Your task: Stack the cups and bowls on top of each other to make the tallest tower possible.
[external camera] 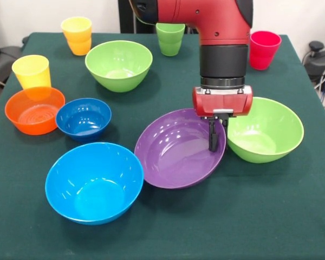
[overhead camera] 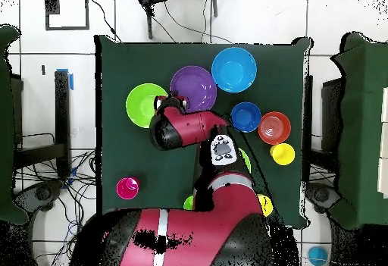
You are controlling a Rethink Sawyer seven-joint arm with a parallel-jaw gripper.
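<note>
My gripper [external camera: 218,138] reaches down onto the right rim of the wide purple bowl [external camera: 173,151], one finger inside and one outside, shut on the rim. That side of the bowl sits tilted up, next to a large light green bowl [external camera: 268,130]. The large blue bowl [external camera: 95,181] touches the purple bowl's left side. Further left are the small blue bowl [external camera: 84,118] and the small orange bowl [external camera: 34,110]. A second green bowl [external camera: 119,65] stands behind. Every bowl stands singly; no tower shows. In the overhead view my arm covers part of the purple bowl [overhead camera: 195,87].
Cups stand along the far side: yellow [external camera: 31,70], orange-yellow [external camera: 77,35], light green [external camera: 170,39] and red [external camera: 264,49]. The dark green cloth [external camera: 249,216] covers the table. Cables and chairs lie around the table on the floor [overhead camera: 45,164].
</note>
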